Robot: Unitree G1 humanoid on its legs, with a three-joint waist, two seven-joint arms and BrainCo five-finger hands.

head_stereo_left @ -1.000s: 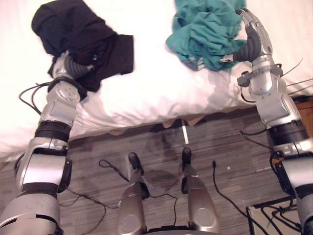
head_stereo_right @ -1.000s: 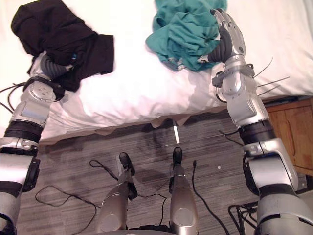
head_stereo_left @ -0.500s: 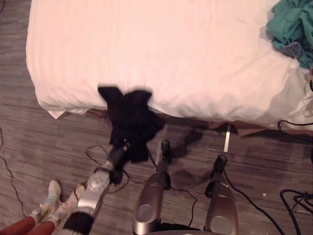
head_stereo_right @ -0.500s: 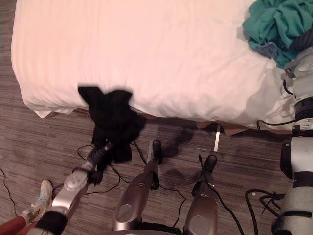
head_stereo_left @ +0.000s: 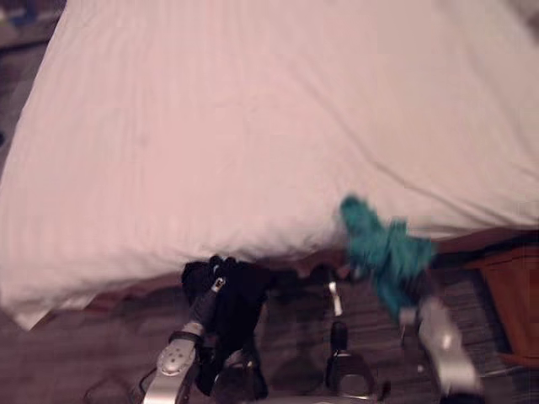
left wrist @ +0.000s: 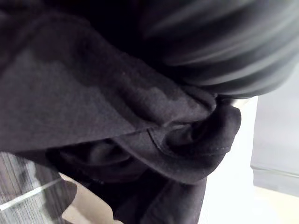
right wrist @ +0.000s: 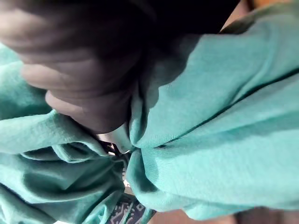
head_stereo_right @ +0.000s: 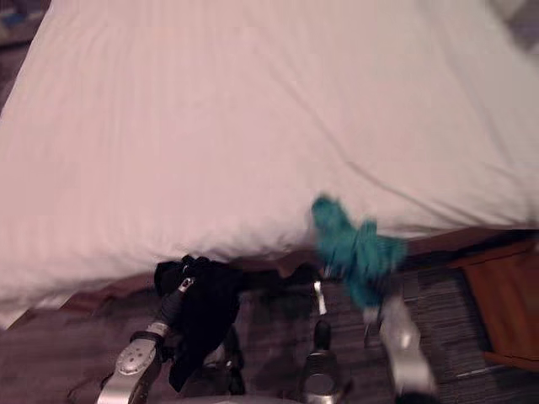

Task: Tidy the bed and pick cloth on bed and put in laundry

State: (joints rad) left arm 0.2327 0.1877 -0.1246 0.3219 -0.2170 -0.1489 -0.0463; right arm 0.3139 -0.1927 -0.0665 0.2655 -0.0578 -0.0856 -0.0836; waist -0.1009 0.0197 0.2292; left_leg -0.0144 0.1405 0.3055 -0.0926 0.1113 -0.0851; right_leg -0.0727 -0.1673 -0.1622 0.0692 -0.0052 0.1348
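Two cloths show at the near edge of the bed [head_stereo_left: 210, 143] in the left eye view. A black cloth [head_stereo_left: 240, 307] is draped over and below the left hand [head_stereo_left: 209, 299], above the floor [head_stereo_left: 50, 362]. A teal cloth [head_stereo_left: 386, 257] is bunched at the tip of the right arm [head_stereo_left: 442, 349], with a wooden cabinet [head_stereo_left: 515, 295] on that arm's far side. The right eye view gives the same layout, with the two cloths well apart. In the left wrist view, black folds press against the hand's ribbed cover and wrap past it, and how the hand is set cannot be told. In the right wrist view, teal folds gather tightly against the right hand [right wrist: 70, 51], whose grip likewise cannot be told.
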